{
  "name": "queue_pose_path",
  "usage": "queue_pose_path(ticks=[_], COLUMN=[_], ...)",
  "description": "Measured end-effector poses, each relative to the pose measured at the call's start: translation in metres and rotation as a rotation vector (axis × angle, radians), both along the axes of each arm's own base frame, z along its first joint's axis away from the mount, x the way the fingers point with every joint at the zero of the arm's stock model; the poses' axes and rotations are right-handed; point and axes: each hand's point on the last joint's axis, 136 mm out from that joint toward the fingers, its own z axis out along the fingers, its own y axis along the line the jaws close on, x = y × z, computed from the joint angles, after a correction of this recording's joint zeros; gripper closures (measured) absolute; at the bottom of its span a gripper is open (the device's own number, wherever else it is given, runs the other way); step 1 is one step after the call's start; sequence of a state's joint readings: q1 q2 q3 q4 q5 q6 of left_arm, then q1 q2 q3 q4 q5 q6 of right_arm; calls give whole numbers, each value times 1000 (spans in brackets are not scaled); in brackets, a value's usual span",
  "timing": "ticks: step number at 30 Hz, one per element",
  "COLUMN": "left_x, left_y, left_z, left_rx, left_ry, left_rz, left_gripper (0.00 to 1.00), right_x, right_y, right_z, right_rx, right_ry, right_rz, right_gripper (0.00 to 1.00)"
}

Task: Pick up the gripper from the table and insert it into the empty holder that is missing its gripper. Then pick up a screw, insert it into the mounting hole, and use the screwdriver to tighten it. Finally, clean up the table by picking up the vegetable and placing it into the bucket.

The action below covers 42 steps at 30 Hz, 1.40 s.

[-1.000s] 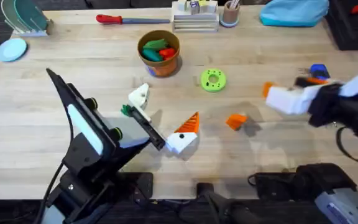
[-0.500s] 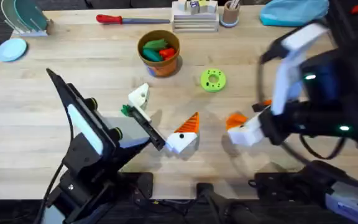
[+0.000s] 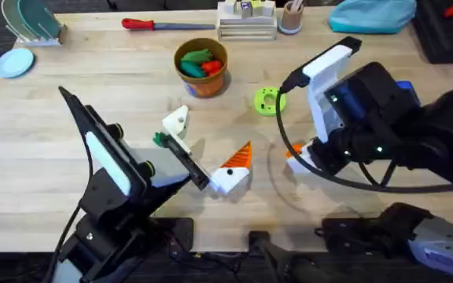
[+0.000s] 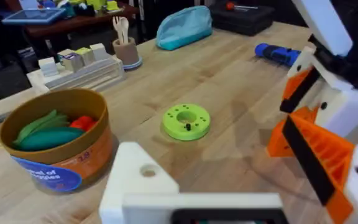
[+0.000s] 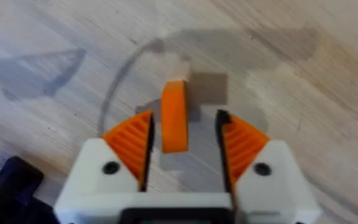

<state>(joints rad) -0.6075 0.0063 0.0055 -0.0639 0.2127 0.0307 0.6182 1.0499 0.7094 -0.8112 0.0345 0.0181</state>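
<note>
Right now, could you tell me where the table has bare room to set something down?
Free: the wide strip of table between the blue dish and the bucket, and the wood past the green disc. Crowded: the middle, where the right gripper works around the orange pad.

The right gripper, a second ago out near the blue screwdriver at the counter's far right side, has swung in and now hangs directly over the orange gripper pad. Its jaws stand apart with the pad between them, not yet touching it.
</note>
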Motion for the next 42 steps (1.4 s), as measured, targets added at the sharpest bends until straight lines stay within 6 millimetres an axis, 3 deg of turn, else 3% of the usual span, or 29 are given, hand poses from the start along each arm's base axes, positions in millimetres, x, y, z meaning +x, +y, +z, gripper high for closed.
queue_pose_path(ticks=[6, 10, 11, 14, 17, 24, 27, 33, 38, 42], left_x=[0, 0, 0, 0, 0, 0, 0, -2, -10, -17], left_y=[0, 0, 0, 0, 0, 0, 0, -2, -9, -14], left_z=[0, 0, 0, 0, 0, 0, 0, 1, 2, 4], left_rx=[0, 0, 0, 0, 0, 0, 0, -3, -9, -21], left_ry=[0, 0, 0, 0, 0, 0, 0, -1, -4, -2], left_rz=[0, 0, 0, 0, 0, 0, 0, -18, -77, -127], left_gripper=[8, 8, 8, 8, 8, 8, 8, 7, 7, 8], right_x=[0, 1, 1, 1, 7, 43, 52, 61, 58, 60], right_y=[0, -1, -1, -1, 4, 34, 50, 86, 115, 133], right_z=[0, 0, 0, 2, 18, 88, 106, 112, 93, 96], right_rx=[-3, -4, -5, -2, 30, 288, 404, 581, 723, 858], right_ry=[0, -3, -4, -7, -48, -262, -296, -211, 20, 147], right_rz=[-1, -3, -3, -2, -10, -110, -126, -97, -52, -12], right_gripper=[688, 966, 986, 986, 987, 989, 991, 992, 992, 992])
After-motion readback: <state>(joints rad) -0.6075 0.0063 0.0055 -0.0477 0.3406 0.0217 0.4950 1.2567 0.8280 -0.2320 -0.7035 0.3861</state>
